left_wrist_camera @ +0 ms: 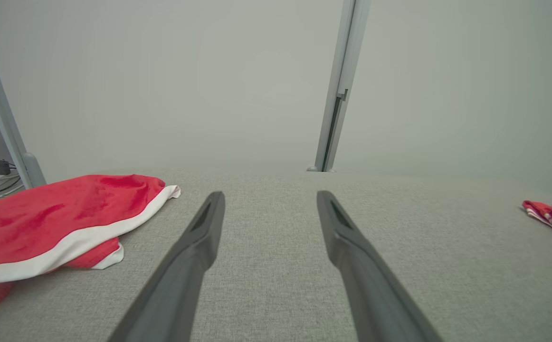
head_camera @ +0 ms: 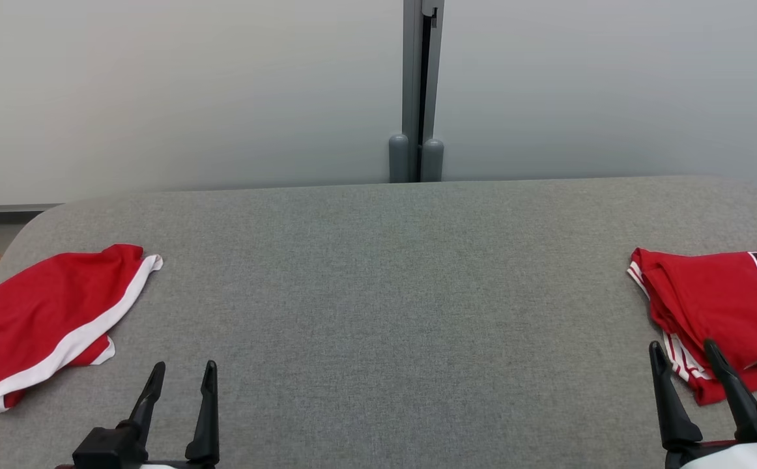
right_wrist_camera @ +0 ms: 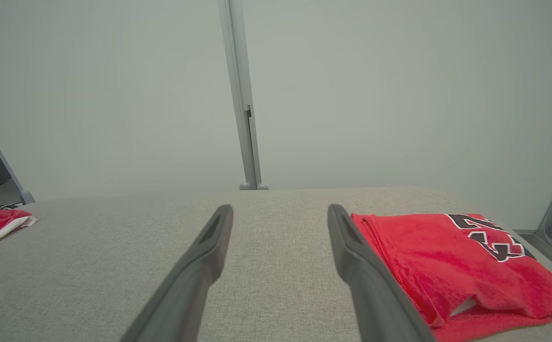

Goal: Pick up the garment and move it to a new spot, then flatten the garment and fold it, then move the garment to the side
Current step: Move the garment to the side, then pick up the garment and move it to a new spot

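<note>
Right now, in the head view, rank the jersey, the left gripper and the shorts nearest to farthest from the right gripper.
1. jersey, on the right, just beside the right gripper.
2. left gripper, lower left.
3. shorts, far left, beyond it.

Grey fabric table (head_camera: 378, 293), red shorts (head_camera: 40, 319) left, red jersey (head_camera: 724, 306) right

The desk (head_camera: 378, 273) wore coarse, matt grey cloth. The left red garment (head_camera: 40, 319) and the right red garment (head_camera: 724, 306) looked soft, napped. The fingers (left_wrist_camera: 195, 251) were matt dark plastic; the far post (head_camera: 412, 91) smooth metal.
</note>
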`<state>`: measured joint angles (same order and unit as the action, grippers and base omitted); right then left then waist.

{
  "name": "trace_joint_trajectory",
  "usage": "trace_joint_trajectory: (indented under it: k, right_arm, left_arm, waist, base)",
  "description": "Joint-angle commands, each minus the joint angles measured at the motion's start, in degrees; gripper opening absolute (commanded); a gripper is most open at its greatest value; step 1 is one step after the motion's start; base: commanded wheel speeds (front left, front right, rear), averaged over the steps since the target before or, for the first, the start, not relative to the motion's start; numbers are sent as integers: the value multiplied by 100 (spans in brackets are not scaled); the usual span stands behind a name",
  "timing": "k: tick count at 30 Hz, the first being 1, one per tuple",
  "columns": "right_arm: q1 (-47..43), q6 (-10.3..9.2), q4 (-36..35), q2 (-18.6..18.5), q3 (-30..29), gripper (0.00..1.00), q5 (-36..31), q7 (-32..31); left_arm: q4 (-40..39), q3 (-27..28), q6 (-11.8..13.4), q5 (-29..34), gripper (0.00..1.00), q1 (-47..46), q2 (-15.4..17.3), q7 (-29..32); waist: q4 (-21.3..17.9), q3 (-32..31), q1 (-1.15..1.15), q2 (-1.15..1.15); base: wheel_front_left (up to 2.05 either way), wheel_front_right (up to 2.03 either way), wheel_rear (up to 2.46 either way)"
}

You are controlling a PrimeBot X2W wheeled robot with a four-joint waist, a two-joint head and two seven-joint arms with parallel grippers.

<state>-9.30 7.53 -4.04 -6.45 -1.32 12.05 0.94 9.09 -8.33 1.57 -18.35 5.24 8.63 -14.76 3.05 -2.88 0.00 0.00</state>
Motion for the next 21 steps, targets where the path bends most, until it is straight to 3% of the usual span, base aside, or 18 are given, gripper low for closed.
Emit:
trace_joint_trajectory:
  k: [1,21]
  right_arm:
    - [-96,-8,-7,-47,-18,100,27,-47]
    - [-258,-7,-95,-54,-33,100,97,-150]
  left_arm:
    - [28,17,-22,-20,100,50,50,-35]
    - [321,-45,0,58,100,26,65,-46]
  waist:
    - [-12,-81,0,0]
    - [-24,-247,0,0]
  base:
    - [0,0,0]
    - [0,0,0]
